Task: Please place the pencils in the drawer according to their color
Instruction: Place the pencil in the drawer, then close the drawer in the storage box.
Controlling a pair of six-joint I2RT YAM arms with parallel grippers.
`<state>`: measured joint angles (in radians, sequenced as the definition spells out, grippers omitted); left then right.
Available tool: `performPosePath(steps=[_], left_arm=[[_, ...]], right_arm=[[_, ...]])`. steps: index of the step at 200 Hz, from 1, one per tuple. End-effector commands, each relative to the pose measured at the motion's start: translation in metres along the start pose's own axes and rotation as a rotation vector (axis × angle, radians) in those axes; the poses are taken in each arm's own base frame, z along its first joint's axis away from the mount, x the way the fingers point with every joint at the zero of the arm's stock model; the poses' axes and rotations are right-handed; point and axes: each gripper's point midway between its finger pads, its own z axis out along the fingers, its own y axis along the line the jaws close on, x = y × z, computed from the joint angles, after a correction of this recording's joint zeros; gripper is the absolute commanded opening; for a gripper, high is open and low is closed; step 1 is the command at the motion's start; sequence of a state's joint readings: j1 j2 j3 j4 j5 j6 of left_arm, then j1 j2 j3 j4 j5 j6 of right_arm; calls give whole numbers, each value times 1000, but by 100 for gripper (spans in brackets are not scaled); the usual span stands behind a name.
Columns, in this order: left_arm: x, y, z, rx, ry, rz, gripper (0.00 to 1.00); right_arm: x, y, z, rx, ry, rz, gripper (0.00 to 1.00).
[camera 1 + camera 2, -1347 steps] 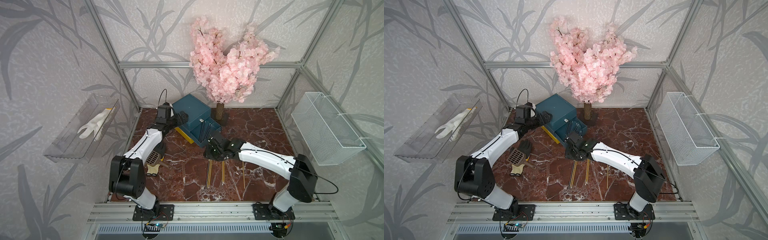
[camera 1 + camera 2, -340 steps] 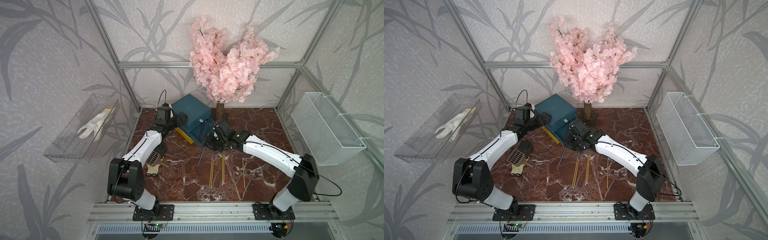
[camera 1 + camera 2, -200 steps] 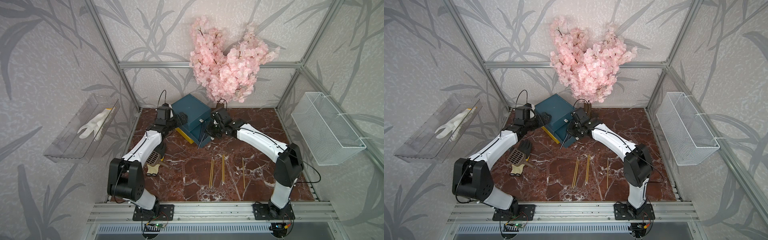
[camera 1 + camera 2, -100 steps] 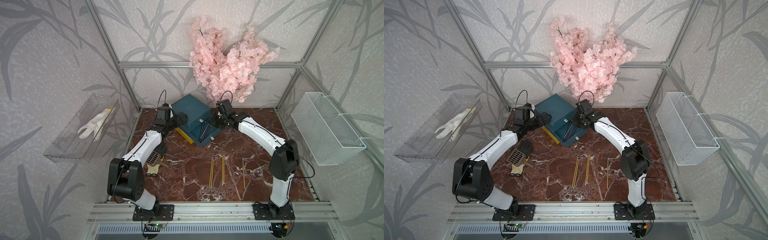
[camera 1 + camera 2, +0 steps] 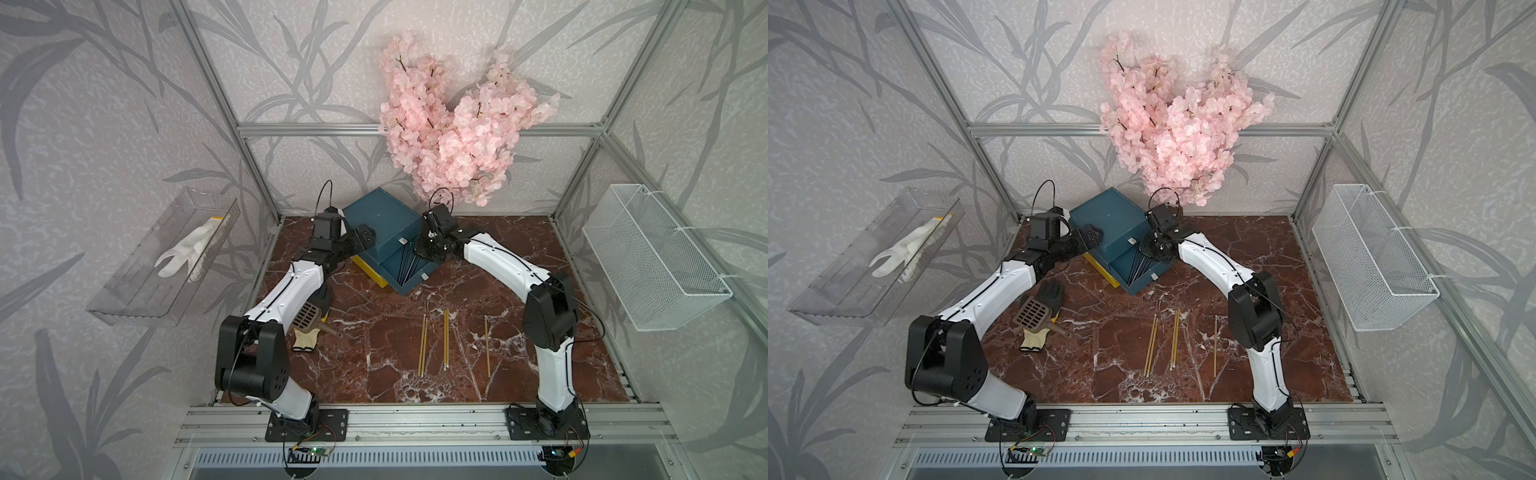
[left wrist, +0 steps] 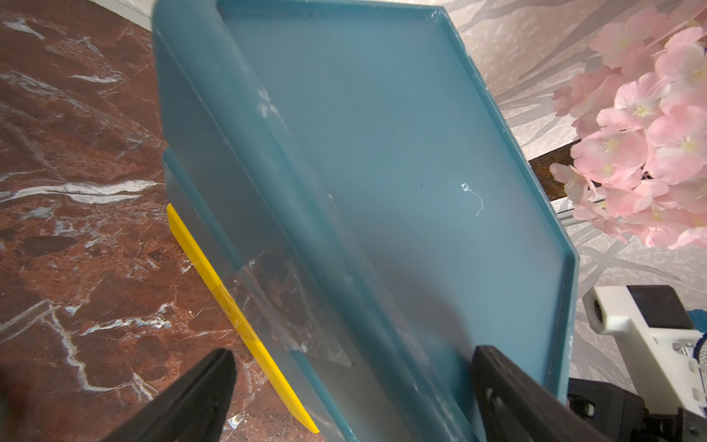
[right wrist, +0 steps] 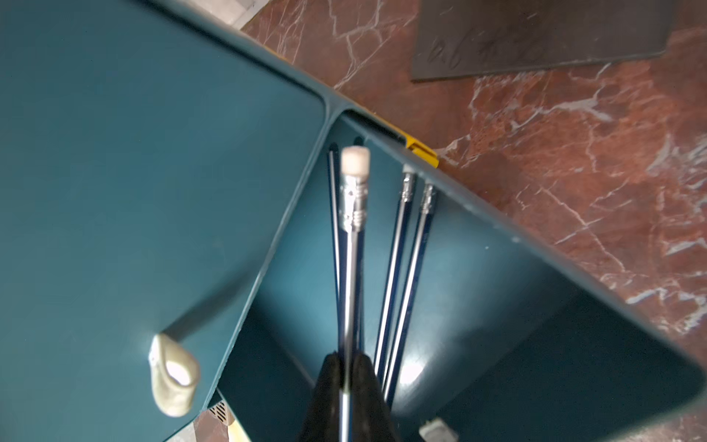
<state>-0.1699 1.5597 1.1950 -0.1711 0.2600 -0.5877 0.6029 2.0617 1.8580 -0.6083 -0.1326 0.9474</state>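
The teal drawer chest (image 5: 382, 216) (image 5: 1108, 220) stands at the back, its middle drawer (image 5: 405, 266) (image 5: 1138, 270) pulled out with several dark blue pencils (image 7: 405, 237) lying in it. My right gripper (image 5: 419, 249) (image 5: 1148, 249) (image 7: 347, 358) is shut on another dark blue pencil (image 7: 354, 199), eraser end forward, over that open drawer. My left gripper (image 5: 365, 237) (image 5: 1092, 235) (image 6: 352, 354) is open and straddles the chest's near corner (image 6: 382, 153). The yellow bottom drawer (image 6: 237, 306) sticks out slightly. Several yellow pencils (image 5: 423, 345) (image 5: 1174, 338) lie on the marble floor.
A brown slotted scoop (image 5: 307, 318) and gloves (image 5: 1050, 293) lie beside the left arm. A pink blossom tree (image 5: 449, 137) stands behind the chest. A wire basket (image 5: 652, 257) hangs on the right wall. On the left wall is a clear tray (image 5: 137, 291) holding a white glove.
My right gripper has picked up the dark pencil from the floor and carried it back and up over the open teal drawer. The left arm has stayed at the chest.
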Motion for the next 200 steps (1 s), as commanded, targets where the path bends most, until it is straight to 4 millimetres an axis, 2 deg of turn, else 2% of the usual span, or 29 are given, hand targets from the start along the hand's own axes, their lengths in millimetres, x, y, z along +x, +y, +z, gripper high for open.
performPosePath(steps=[1, 18, 29, 45, 77, 103, 119, 124, 129, 157, 166, 179, 200], left_arm=[[77, 55, 12, -189, 258, -24, 100], [76, 55, 13, -189, 254, -24, 100], [76, 55, 13, -192, 256, -24, 100], [74, 54, 13, -192, 254, -24, 100], [72, 54, 11, -199, 250, -20, 100], [68, 55, 9, -214, 241, -16, 100], [66, 57, 7, -230, 234, -13, 100], [66, 59, 7, -238, 231, -12, 100], [64, 59, 6, -244, 226, -13, 100], [62, 64, 5, -278, 223, -1, 100], [61, 66, 5, -287, 222, 4, 100], [62, 68, 5, -297, 226, 6, 100], [66, 70, 7, -303, 238, 8, 100]], right_arm=[[13, 8, 5, 2, 36, -47, 0], [14, 13, 4, -12, 43, -51, 25], [11, 17, -2, -22, 35, -56, 36], [8, 25, -14, -47, 21, -65, 43], [8, 39, -45, -127, -3, -49, 45], [15, 32, -69, -183, -32, 5, 45], [23, 13, -75, -191, -46, 62, 45], [27, 3, -71, -187, -43, 86, 44], [28, 1, -81, -211, -58, 102, 45], [38, -44, -78, -206, -81, 218, 42], [42, -57, -73, -204, -78, 254, 38], [47, -75, -63, -192, -72, 298, 23], [53, -89, -46, -184, -55, 337, 6]])
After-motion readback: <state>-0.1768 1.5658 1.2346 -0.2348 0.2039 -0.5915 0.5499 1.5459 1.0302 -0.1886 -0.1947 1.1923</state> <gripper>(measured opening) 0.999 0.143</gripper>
